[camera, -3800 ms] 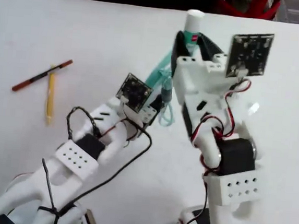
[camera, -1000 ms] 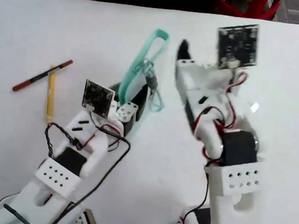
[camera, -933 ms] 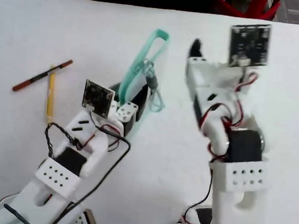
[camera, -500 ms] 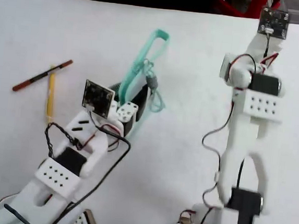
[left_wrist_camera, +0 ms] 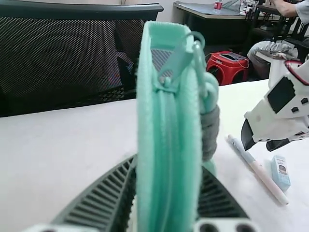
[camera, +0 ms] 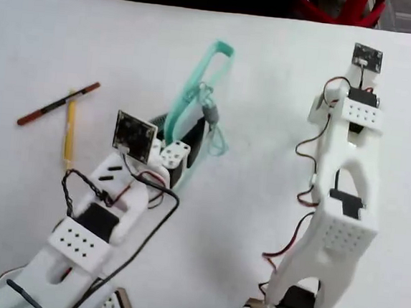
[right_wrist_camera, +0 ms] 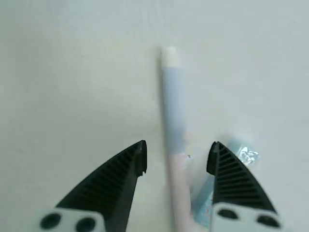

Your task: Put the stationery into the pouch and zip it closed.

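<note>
Near the middle of the white table (camera: 250,215), the left gripper (camera: 185,143) is clamped on the near end of a mint-green pouch (camera: 200,89), which stands on its edge and runs away from the arm toward 1 o'clock. Seen from the left wrist, the gripper (left_wrist_camera: 166,198) has its dark ribbed fingers (left_wrist_camera: 108,200) pressed to either face of the pouch (left_wrist_camera: 166,121), with the zip running along its edge and a grey tag (left_wrist_camera: 210,128) hanging by the zip pull; whether the zip is open or closed cannot be told. Toward 2 o'clock the right arm (camera: 337,209) lies stretched out long across the table, well apart from the pouch, its wrist camera (camera: 367,57) at the far end. The right gripper (right_wrist_camera: 177,147) hangs low over the tabletop with its jaws spread wide and nothing in them; a pen (right_wrist_camera: 173,106) with a pale blue and pink barrel and a white tip lies flat between the two fingertips, and a small blue packet (right_wrist_camera: 231,149) lies just beside the pen. The left wrist view catches the right gripper (left_wrist_camera: 268,141) from the side, just above that pen (left_wrist_camera: 254,166) and packet (left_wrist_camera: 280,172). At 9 o'clock, close beside the left arm, a red pen (camera: 59,104) and a yellow pencil (camera: 69,133) lie on the table, crossing near the pencil's far end
</note>
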